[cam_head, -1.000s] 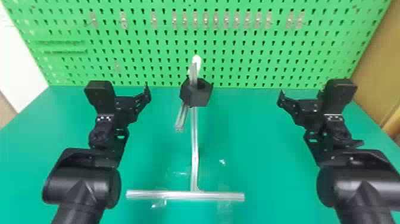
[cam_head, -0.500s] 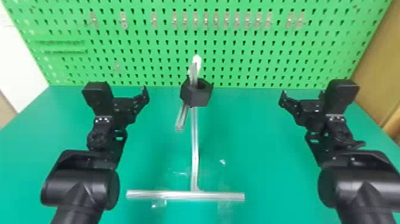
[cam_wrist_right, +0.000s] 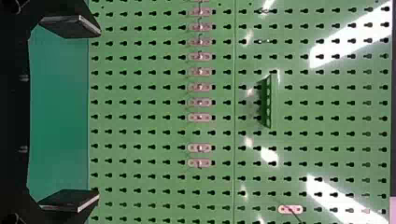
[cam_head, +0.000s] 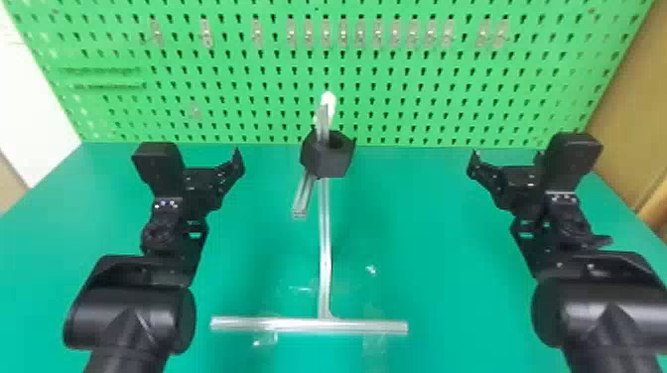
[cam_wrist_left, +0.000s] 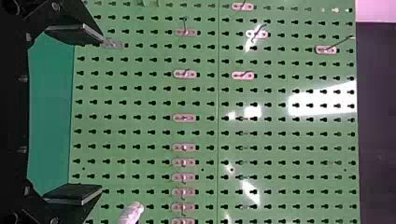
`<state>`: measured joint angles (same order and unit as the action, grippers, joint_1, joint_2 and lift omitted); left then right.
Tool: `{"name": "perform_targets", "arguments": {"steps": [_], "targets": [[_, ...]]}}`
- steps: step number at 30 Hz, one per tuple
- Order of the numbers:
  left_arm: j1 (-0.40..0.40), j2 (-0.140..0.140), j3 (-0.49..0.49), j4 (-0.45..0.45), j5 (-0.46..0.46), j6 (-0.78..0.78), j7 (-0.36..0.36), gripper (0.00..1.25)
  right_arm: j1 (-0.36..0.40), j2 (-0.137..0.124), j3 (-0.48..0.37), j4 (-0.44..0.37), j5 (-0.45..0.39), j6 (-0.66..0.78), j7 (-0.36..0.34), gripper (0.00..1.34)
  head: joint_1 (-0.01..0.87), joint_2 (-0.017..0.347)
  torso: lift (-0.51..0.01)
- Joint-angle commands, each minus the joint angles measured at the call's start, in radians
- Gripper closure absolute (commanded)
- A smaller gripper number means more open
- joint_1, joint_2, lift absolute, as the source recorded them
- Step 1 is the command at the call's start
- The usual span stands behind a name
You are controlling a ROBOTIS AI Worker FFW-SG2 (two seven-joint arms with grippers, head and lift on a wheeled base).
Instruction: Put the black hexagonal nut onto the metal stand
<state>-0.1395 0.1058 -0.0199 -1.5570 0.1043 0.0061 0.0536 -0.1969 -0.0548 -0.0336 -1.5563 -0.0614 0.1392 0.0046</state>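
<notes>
The black hexagonal nut sits around the upper part of the metal stand, where a slanting bar crosses the upright. In the left wrist view the stand's pale tip shows near one finger. Well to the nut's left is my left gripper; its own wrist view shows the left gripper open, nothing between the fingers. My right gripper is well to the nut's right; in its wrist view the right gripper is open and holds nothing.
The stand's crossbar foot lies on the green table, with clear tape beside it. Behind stands a green pegboard with a row of small hooks. A small green holder is fixed to the board.
The left gripper has shifted slightly to the left and the right gripper slightly to the right, both a little farther from the stand. Nut and stand have not moved.
</notes>
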Motion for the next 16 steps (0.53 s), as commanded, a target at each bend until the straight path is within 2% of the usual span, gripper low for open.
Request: {"name": "perform_targets", "arguments": {"steps": [1,16], "targets": [[-0.002,0.0,-0.002,0.0,0.0,0.0,0.0,0.15,0.002,-0.002,0.004,0.002,0.0,-0.003,0.0,0.09,0.693,0.081,-0.001],[-0.005,0.0,-0.006,0.0,0.0,0.0,0.0,0.15,0.002,-0.002,0.006,0.002,-0.003,-0.003,0.0,0.09,0.693,0.081,-0.001]]}}
